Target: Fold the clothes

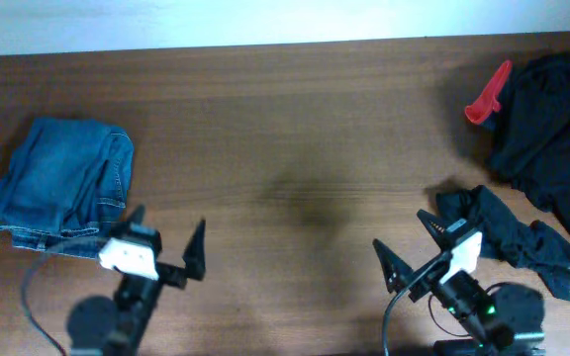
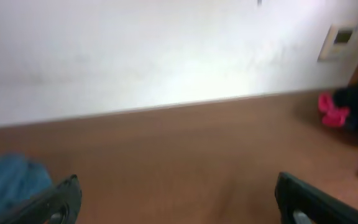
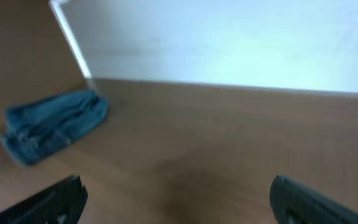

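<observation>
Left gripper (image 1: 169,225) and right gripper (image 1: 402,233) hover released, empty; clothes (image 1: 547,129) lie heaped at right on the counter (image 1: 295,129), jeans (image 1: 62,183) left.

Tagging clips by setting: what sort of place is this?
Probably an indoor lab or office workbench: a wooden table against a plain white wall, with blue jeans and black clothes laid out.

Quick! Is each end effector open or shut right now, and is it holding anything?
Left end effector: open, holding nothing.
Right end effector: open, holding nothing.
</observation>
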Controlling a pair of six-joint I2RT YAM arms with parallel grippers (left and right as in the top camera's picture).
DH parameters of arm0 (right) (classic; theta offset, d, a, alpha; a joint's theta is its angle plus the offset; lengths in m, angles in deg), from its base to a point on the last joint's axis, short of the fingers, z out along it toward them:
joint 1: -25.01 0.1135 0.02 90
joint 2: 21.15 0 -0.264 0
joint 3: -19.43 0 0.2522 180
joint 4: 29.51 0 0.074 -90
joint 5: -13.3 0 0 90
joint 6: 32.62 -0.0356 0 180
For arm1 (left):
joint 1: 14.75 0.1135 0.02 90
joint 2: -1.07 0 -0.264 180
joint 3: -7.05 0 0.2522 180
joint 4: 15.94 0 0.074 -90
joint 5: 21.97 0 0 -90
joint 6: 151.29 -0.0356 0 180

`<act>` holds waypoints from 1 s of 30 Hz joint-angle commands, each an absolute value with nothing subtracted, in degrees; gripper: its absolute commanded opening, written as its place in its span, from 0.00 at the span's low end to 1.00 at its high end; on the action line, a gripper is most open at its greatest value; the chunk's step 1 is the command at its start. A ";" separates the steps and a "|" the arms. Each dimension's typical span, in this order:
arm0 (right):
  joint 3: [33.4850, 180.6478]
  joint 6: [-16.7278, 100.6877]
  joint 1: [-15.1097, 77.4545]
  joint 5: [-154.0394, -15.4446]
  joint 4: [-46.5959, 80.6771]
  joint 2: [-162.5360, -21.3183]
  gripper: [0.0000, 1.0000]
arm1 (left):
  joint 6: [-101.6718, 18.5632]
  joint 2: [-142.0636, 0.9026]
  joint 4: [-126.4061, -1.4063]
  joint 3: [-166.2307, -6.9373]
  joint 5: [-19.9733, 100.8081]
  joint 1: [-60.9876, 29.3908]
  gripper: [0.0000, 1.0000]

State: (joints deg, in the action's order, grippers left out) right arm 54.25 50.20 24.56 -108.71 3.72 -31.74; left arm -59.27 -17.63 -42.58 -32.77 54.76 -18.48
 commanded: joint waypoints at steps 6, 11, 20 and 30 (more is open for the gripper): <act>77.20 48.10 24.19 -102.68 19.63 -52.62 0.99 | -58.26 -49.00 -60.57 -65.93 52.09 -18.28 0.99; 86.71 48.08 24.19 -108.07 26.52 -63.04 0.99 | -57.41 -60.43 -68.90 -78.67 46.73 -18.37 0.99; 100.15 42.85 24.17 -89.95 38.06 -77.93 0.99 | -58.61 -66.57 -68.57 -80.38 42.65 -18.37 0.99; 123.95 37.39 12.71 -74.68 54.97 -99.81 0.99 | -58.99 -66.74 -72.33 -80.38 48.99 -18.37 0.99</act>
State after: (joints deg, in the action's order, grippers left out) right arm 121.15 39.95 17.26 -80.12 54.41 -96.64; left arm -58.44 -66.77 -71.65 -79.26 47.48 -18.48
